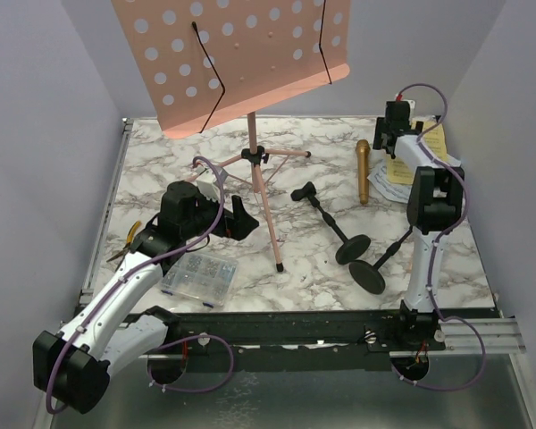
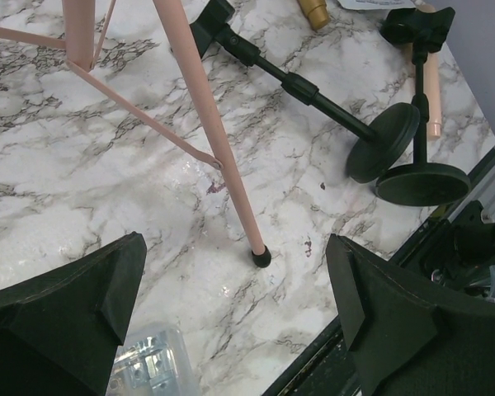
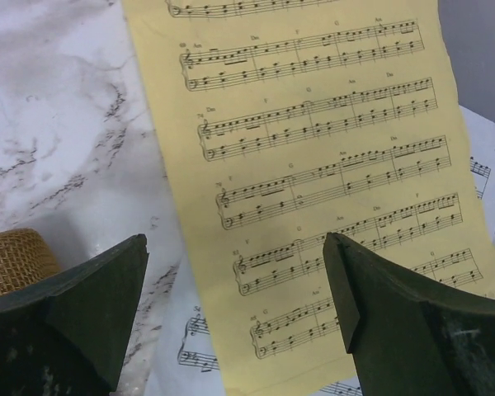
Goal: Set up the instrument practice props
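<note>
Up on its tripod at the back: pink music rack (image 1: 241,63), no pages on it, top cut off. Flat on the table: two black mic holders (image 1: 351,248), gold microphone (image 1: 363,170). Hovering spread wide over the yellow sheet-music page (image 3: 313,165), far right: right gripper (image 3: 235,247). Left gripper (image 2: 235,272) spread too, empty. Pink microphone (image 2: 433,103) barely visible behind a holder.

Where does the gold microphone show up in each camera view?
Top external: gold microphone lies right of centre, left of the yellow sheet-music page.
Left wrist: only one end shows, at the top edge.
Right wrist: its mesh head, lower left corner.
Shared landmark: the marble tabletop.
</note>
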`<state>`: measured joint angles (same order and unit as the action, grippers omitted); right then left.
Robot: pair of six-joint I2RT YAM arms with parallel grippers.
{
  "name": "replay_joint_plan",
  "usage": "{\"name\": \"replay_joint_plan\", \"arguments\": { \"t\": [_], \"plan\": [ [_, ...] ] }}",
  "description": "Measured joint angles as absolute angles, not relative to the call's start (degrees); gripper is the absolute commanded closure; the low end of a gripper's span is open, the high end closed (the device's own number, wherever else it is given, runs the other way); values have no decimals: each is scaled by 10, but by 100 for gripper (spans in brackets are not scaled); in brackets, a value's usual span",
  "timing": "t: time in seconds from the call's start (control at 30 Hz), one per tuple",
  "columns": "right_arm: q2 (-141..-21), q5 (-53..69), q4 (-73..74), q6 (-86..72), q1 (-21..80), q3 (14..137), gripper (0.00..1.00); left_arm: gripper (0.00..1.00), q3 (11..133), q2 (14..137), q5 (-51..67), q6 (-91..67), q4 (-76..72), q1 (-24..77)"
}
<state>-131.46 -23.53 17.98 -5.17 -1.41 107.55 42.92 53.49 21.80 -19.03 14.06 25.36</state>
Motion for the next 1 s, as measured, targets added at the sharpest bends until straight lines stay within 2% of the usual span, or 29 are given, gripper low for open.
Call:
{"name": "replay_joint_plan", "arguments": {
  "t": [0.23, 0.37, 0.47, 0.77, 1.0],
  "plan": [
    [-1385, -320, 163, 6, 27, 1145, 28, 2, 429, 537, 205, -187, 146, 254],
    [-1425, -359, 157, 38, 37, 1180, 30, 2, 429, 537, 197, -185, 148, 254],
    [-1449, -393, 135, 75, 45, 1192, 41, 2, 429, 537, 196, -183, 148, 254],
    [-1484, -470, 49, 182, 55, 1193, 44, 2, 429, 537, 194, -181, 148, 254],
    [-1514, -499, -10, 239, 55, 1203, 62, 2, 429, 537, 192, -181, 148, 254]
  ]
}}
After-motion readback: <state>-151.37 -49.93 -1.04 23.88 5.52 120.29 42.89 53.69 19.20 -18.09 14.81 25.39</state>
